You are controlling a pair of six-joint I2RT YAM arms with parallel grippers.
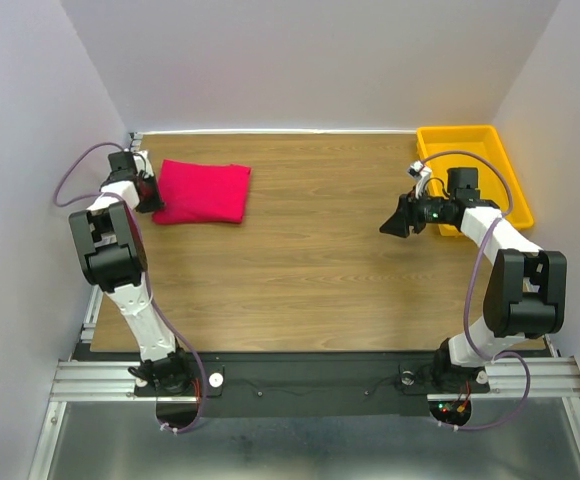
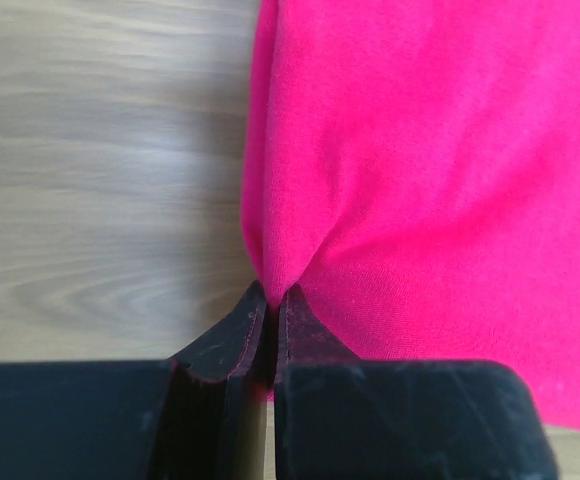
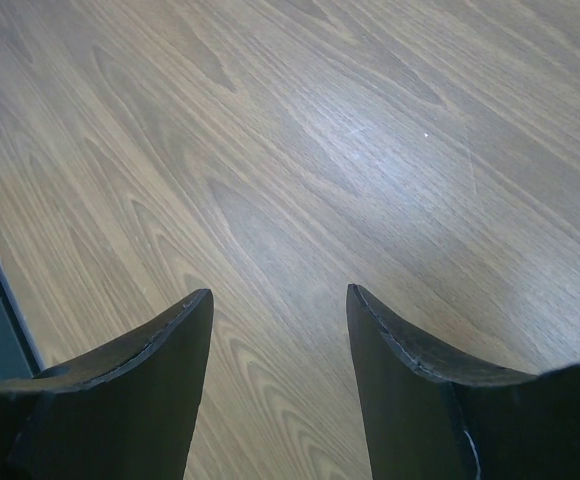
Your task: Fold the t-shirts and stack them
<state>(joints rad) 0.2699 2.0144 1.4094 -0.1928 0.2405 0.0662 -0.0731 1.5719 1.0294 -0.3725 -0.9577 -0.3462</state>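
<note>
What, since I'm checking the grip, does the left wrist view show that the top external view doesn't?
Only the left wrist view shows the left gripper shut on a puckered edge of the t-shirt. Only the top external view shows the whole folded rectangle, the yellow tray at the far right corner, and the right gripper over bare table. Both show crimson cloth lying on the wood.

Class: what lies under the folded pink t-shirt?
Wooden table shows all around the t-shirt; whatever lies beneath is covered. The left gripper pinches its edge.
</note>
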